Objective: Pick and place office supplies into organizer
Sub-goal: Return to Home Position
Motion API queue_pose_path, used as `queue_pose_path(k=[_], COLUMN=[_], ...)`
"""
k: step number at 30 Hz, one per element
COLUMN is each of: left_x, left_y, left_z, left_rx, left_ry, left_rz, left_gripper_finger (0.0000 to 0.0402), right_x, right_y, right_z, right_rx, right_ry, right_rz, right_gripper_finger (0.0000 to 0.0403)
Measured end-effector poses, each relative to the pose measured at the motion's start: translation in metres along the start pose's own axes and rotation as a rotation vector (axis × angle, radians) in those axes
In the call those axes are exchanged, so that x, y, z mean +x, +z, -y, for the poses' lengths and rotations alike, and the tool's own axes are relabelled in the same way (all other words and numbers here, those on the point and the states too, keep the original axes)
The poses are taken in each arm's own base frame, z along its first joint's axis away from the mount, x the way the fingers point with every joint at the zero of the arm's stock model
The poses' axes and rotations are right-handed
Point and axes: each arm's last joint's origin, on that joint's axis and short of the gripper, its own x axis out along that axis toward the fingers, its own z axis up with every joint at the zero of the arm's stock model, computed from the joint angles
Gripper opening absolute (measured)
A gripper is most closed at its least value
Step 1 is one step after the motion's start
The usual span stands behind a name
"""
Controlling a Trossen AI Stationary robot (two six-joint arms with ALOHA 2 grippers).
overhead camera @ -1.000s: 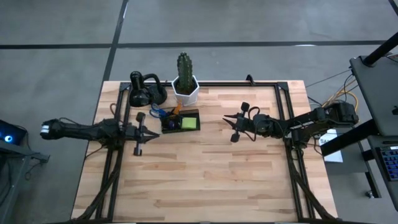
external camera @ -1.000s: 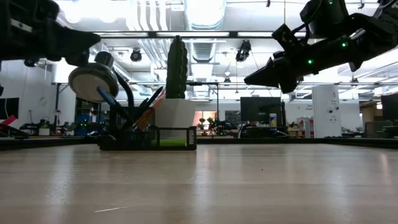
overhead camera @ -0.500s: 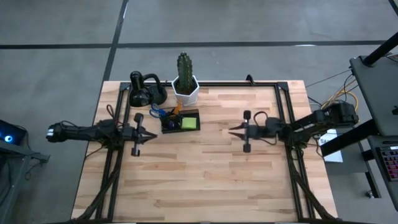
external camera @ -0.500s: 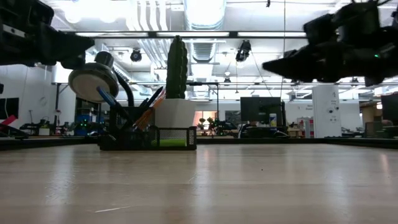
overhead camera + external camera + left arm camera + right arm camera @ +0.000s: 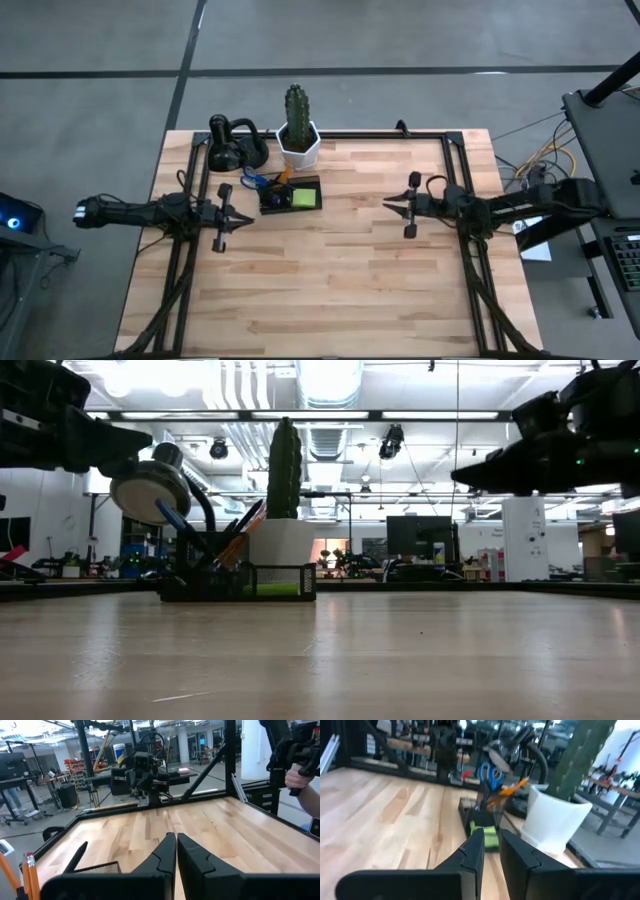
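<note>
In the high view the table (image 5: 330, 290) shows no loose supplies. The organizer (image 5: 291, 195) stands at the far left, just near of the cactus pot (image 5: 299, 145), with the sticky-note pad (image 5: 300, 198) inside. The left gripper (image 5: 245, 216) is just left of it and the right gripper (image 5: 390, 204) is well apart on the right. In the low view pens and pencils lean out of the box (image 5: 240, 582), and both grippers hang above the table. The left wrist view shows its fingers pressed together and empty. In the right wrist view the fingers leave only a narrow gap and hold nothing, and the scissors (image 5: 490, 774) stand in the box. I judge that the placing is finished and only parking the arms is left.
</note>
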Motion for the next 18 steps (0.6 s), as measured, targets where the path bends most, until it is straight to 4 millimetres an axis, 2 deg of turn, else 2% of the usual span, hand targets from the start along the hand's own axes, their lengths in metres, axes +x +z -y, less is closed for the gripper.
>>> queue_pose_path(k=[6, 18], left_x=[0.0, 0.0], left_y=[0.0, -0.001], left_z=[0.0, 0.0], left_rx=[-0.021, -0.022], left_ry=[0.0, -0.002], left_rz=[-0.002, -0.01], left_gripper_finger=[0.0, 0.0], right_x=[-0.018, -0.047], right_y=[0.01, 0.008], right_z=[0.001, -0.005], right_rx=[0.06, 0.143], right_ry=[0.014, 0.066], right_rz=[0.007, -0.062], right_gripper_finger=[0.0047, 0.0047])
